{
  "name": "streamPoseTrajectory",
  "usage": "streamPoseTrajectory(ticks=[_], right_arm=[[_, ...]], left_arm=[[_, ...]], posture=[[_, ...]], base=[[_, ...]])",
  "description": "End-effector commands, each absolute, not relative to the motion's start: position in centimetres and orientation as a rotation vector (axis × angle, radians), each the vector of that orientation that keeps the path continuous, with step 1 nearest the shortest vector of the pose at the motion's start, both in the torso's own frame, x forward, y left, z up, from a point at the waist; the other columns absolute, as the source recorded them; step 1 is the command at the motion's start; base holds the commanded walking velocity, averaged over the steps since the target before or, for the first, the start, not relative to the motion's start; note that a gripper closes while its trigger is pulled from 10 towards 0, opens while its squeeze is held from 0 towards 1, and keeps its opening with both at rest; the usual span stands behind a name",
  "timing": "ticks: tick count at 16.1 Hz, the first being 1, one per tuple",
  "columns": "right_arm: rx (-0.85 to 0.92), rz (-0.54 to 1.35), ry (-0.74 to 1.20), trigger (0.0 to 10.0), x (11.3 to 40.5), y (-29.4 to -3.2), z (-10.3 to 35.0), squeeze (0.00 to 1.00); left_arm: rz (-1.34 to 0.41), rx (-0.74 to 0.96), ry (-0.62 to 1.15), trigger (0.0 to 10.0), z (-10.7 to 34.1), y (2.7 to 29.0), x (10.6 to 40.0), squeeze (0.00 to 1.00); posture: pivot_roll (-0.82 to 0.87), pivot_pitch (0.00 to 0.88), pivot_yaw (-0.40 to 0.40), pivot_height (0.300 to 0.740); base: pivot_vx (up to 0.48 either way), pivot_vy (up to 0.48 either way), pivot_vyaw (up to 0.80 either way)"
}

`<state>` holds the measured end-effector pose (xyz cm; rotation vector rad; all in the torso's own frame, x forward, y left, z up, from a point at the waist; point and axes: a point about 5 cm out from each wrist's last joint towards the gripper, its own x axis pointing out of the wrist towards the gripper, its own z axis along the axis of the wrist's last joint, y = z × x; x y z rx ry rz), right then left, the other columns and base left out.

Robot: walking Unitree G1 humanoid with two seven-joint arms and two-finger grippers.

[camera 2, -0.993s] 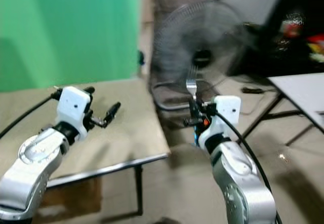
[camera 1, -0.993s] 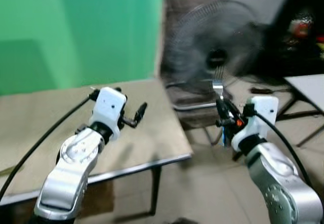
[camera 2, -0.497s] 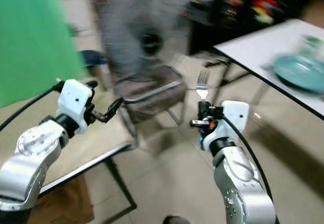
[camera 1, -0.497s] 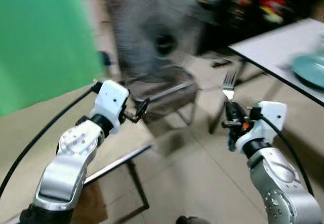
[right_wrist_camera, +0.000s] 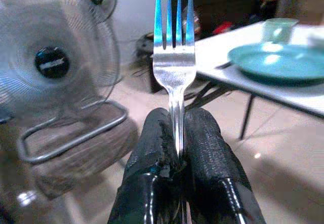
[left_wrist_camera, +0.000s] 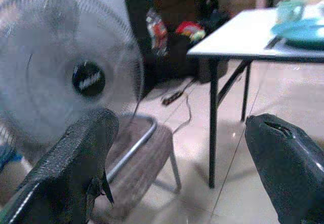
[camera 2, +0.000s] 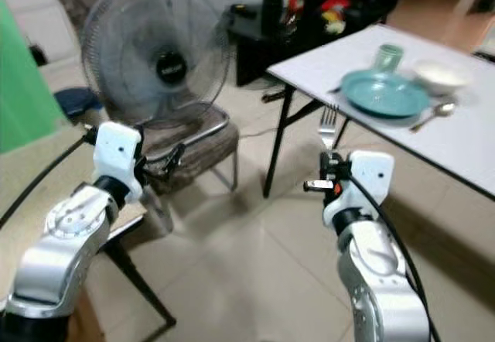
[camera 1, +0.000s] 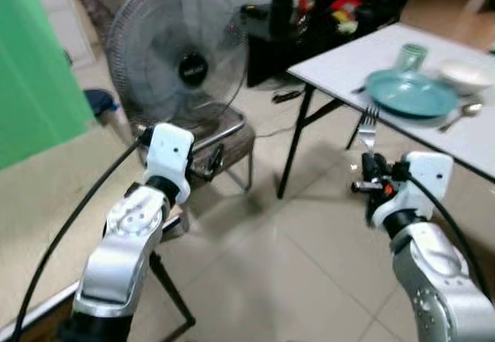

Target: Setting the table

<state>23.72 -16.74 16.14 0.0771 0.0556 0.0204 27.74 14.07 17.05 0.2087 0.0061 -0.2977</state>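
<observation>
My right gripper (camera 1: 372,178) is shut on a silver fork (camera 1: 368,128), held upright with its tines up in front of the white table (camera 1: 340,62). On that table lie a teal plate (camera 1: 411,94), a green cup (camera 1: 414,53), a white bowl (camera 1: 465,73) and a spoon (camera 1: 459,114). The right wrist view shows the fork (right_wrist_camera: 174,57) pinched between both black fingers (right_wrist_camera: 207,143), with the plate (right_wrist_camera: 278,62) beyond. My left gripper (camera 1: 210,162) is open and holds nothing, raised over the corner of a beige table (camera 1: 46,203).
A standing fan (camera 1: 178,56) and a metal-framed chair (camera 1: 220,137) are ahead, between the two tables. A green screen (camera 1: 31,71) stands at the left. A dark shelf with clutter (camera 1: 325,1) is behind the white table. Tiled floor (camera 1: 278,265) lies open ahead.
The camera has swung to the right: the green screen slid off to the left and the white table with its dishes came into view. Both arms keep their pose, fork still held.
</observation>
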Motion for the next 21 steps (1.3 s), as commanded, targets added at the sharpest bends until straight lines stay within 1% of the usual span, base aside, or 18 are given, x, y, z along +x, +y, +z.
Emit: streamPoseTrajectory(ticks=[1,4,6,9,13,21], right_arm=[[0.071,0.026,0.039,10.0,23.6,-16.4,16.4,0.00],[0.057,0.016,0.036,10.0,23.6,-16.7,16.5,0.00],[0.056,0.013,0.032,10.0,23.6,-16.9,16.8,0.00],[0.027,0.018,0.026,10.0,24.0,-16.7,17.5,0.00],[0.033,0.013,0.029,10.0,24.1,-16.9,17.5,0.00],[0.050,0.001,0.071,10.0,23.4,-16.8,16.7,0.00]], left_arm=[[-0.309,0.221,0.002,10.0,17.1,14.0,28.0,0.00],[-0.310,0.161,0.001,10.0,17.1,13.8,28.1,0.00],[-0.364,0.137,-0.015,10.0,17.4,13.0,27.9,0.00],[-0.382,0.102,-0.028,10.0,17.7,12.7,28.1,0.00],[-0.394,0.102,-0.035,10.0,17.8,12.8,28.1,0.00],[-0.424,0.116,-0.024,10.0,17.4,12.8,27.6,0.00]], posture=[[-0.04,0.000,-0.002,0.740],[-0.05,0.000,-0.004,0.740],[-0.04,0.000,-0.018,0.740],[-0.05,0.000,-0.017,0.740],[-0.05,0.000,-0.024,0.740],[-0.04,0.000,-0.022,0.740]], base=[[0.000,0.000,-0.77],[0.000,0.000,-0.77],[0.000,0.000,-0.78],[0.000,0.000,-0.78],[0.266,0.000,-0.79],[0.275,0.000,-0.79]])
